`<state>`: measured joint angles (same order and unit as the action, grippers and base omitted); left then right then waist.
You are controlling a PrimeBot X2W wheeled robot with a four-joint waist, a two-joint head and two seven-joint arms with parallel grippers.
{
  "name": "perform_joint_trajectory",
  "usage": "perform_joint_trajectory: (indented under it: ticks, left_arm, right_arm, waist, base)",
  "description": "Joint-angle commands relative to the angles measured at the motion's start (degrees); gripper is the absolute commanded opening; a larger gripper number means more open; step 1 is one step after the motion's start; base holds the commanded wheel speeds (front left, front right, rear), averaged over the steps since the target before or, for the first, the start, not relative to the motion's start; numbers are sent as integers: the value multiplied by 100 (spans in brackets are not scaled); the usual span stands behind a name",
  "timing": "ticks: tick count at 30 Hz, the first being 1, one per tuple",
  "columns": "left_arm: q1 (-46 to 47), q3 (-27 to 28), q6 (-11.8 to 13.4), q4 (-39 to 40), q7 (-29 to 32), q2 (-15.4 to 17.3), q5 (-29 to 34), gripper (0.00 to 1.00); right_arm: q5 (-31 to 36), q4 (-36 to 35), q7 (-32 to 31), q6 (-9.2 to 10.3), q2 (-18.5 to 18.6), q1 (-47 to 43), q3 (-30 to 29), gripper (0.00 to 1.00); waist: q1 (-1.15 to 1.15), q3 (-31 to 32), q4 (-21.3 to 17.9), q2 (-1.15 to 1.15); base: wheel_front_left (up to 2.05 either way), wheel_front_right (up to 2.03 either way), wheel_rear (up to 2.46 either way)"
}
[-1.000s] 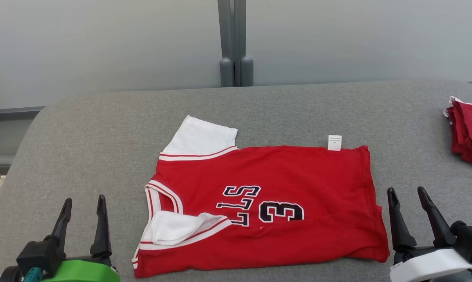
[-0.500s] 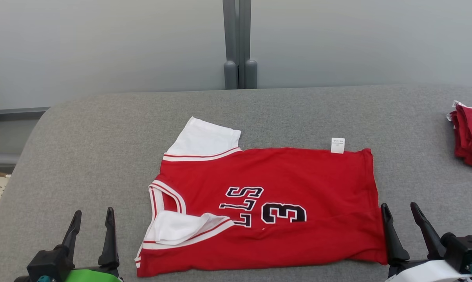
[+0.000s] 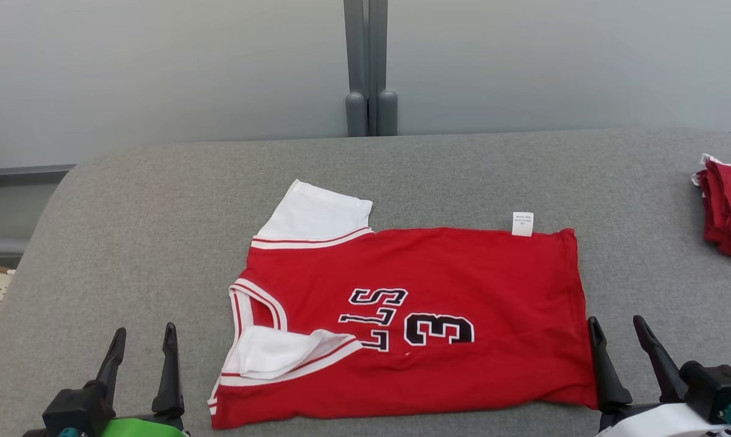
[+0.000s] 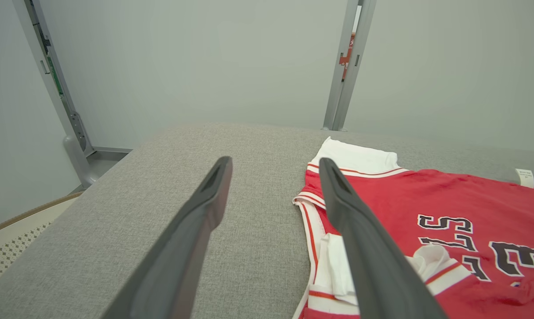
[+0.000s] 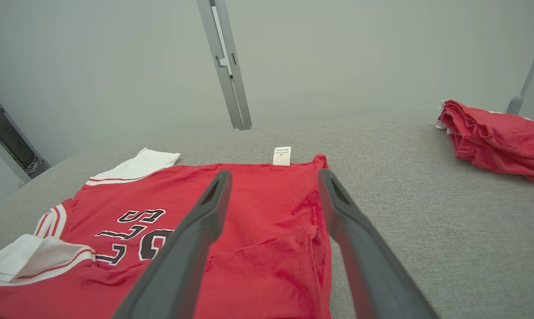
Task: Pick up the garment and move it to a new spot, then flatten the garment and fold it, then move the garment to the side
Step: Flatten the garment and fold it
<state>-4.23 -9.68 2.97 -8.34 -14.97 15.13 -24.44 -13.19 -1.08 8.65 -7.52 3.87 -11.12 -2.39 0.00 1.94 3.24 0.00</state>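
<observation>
I am looking down on a grey cloth-covered bench, and the red jersey is lying across its middle. It is spread nearly flat, with the collar pointing toward my left side and the hem toward my right. The far white sleeve is sticking out flat, while the near white sleeve is lying folded in over the chest. I am judging the jersey to be light, limp knit that is going to sag, drag and crease wherever it is not supported. It is not fragile, and it is thin enough that a pinch is likely to catch both layers. The firmer striped shoulder trim and the hem corners are looking like the best places to take hold. A pile of red garments is sitting well apart at the bench's right edge. The left tool is hanging with its fingers spread wide, holding nothing, over bare bench just beside the collar. The right tool is equally spread and empty at the hem end. Its inner finger is hanging clear of the cloth. A small white label is poking out at the far edge.
</observation>
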Motion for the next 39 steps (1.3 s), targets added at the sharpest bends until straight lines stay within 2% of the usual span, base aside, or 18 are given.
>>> perform_joint_trajectory:
  ticks: [1, 7, 13, 17, 22, 30, 35, 39]
  left_arm:
    - [-33, 27, -38, -17, -28, -16, 51, 100]
    - [71, 64, -80, -76, -28, -4, 98, 100]
    - [676, 50, -214, -198, 92, 286, 214, 100]
    - [1537, 23, -362, -225, 314, 508, 282, 100]
    - [2944, -125, -675, -450, 617, 711, 376, 100]
    - [4927, -623, -996, -1220, 1122, 904, 347, 100]
    - [5751, -1183, -1045, -1875, 1410, 972, 225, 100]
    - [6193, -1740, -1046, -2373, 1539, 989, -207, 100]
  right_arm:
    - [46, 9, 0, 8, -16, -29, 1, 100]
    - [37, 34, -7, 8, -21, 78, -6, 100]
    - [-25, 97, -183, 8, 200, 628, 38, 100]
    - [-85, 238, -499, 8, 550, 1370, 157, 100]
    - [-171, 742, -1059, 8, 927, 2543, 286, 100]
    - [-203, 1774, -1577, 8, 1251, 4032, 764, 100]
    - [-306, 2354, -1631, 8, 1234, 4599, 1193, 100]
    - [-448, 2730, -1674, 8, 1165, 4877, 1468, 100]
  waist:
    - [0, 0, 0, 0]
    - [0, -17, -23, 0]
    - [0, -171, -146, 0]
    - [0, -502, -249, 0]
    - [0, -1121, -438, 0]
    - [0, -2189, -770, 0]
    - [0, -2657, -1010, 0]
    - [0, -2862, -1148, 0]
  base:
    - [0, 0, 0]
    - [0, 0, 0]
    - [0, 0, 0]
    - [0, 0, 0]
    - [0, 0, 0]
    - [0, 0, 0]
    - [0, 0, 0]
    - [0, 0, 0]
